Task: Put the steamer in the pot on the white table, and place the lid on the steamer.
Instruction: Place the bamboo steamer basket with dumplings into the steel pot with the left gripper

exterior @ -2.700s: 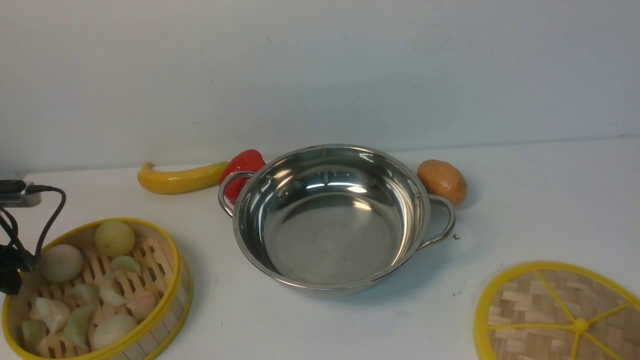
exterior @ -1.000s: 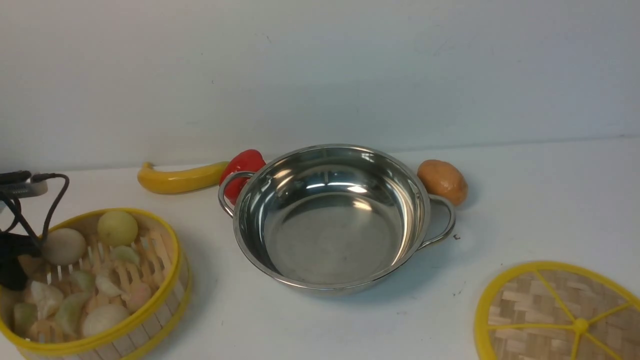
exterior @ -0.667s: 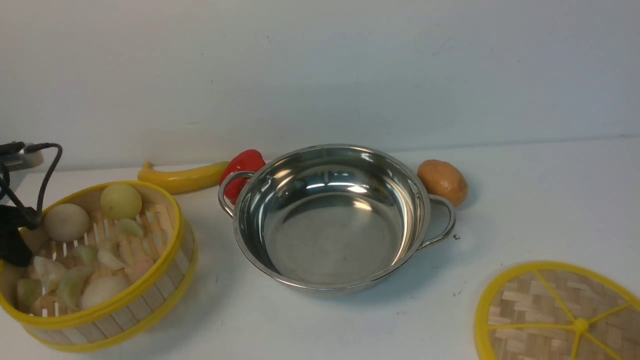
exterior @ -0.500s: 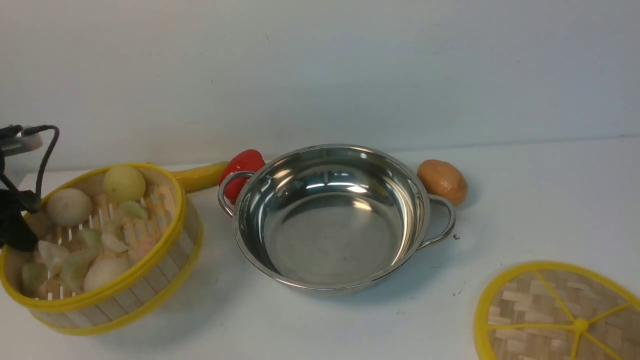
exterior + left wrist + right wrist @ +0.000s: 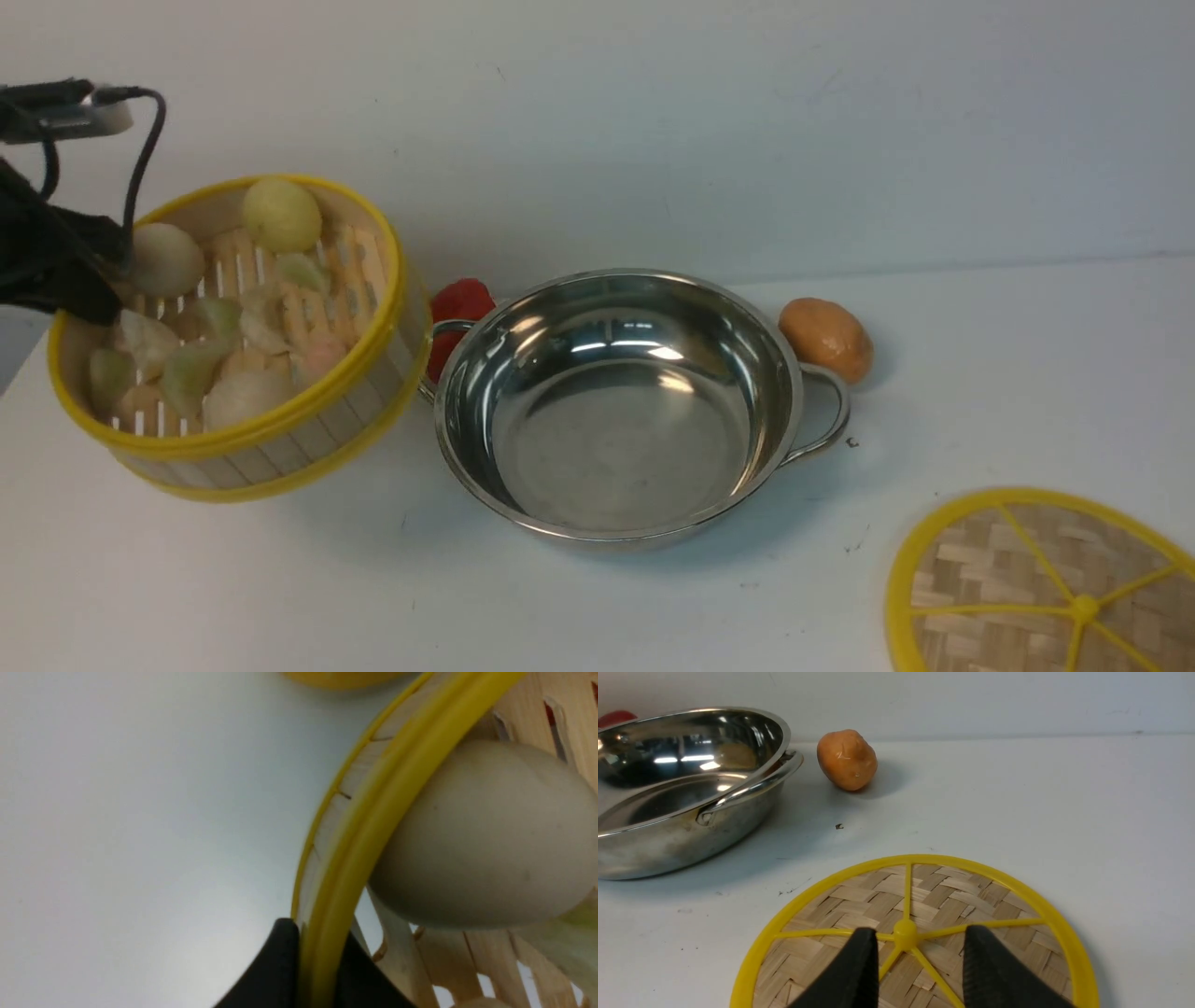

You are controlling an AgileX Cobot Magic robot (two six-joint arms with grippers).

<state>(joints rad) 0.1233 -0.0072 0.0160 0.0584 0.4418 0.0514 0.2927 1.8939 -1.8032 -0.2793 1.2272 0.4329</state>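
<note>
The left arm (image 5: 42, 266) comes in from the 9 o'clock edge of the front view, its wrist camera and black cable (image 5: 140, 149) above it. The left jaws are closed tight on the yellow rim of the steamer (image 5: 271, 457), one black finger (image 5: 275, 970) outside the wall and the other inside, as the left wrist view shows (image 5: 373, 826). The steamer hangs clear of the bench (image 5: 1027, 373), tilted with its open top towards the camera, at about 9 to 10 o'clock from the pot (image 5: 616, 448). In the front view its edge overlaps the pot's left handle. A pale round bun (image 5: 481, 835) lies against the rim just beside the grip, with other buns and dumplings on the slatted floor.

The pot stands empty at the middle of the bench. A red pepper (image 5: 459, 301) peeks out at its 10 o'clock and a potato (image 5: 825, 338) sits at 2 o'clock, just beside the right handle.

The lid (image 5: 1027, 579) lies flat on the bench at about 4 o'clock from the pot, well apart from it. In the right wrist view the right jaws stand apart and hold nothing, poised over the lid (image 5: 952, 896) with its centre knob (image 5: 906, 928) just beyond the gap between the two fingers (image 5: 859, 970). The tips do not touch the weave.
</note>
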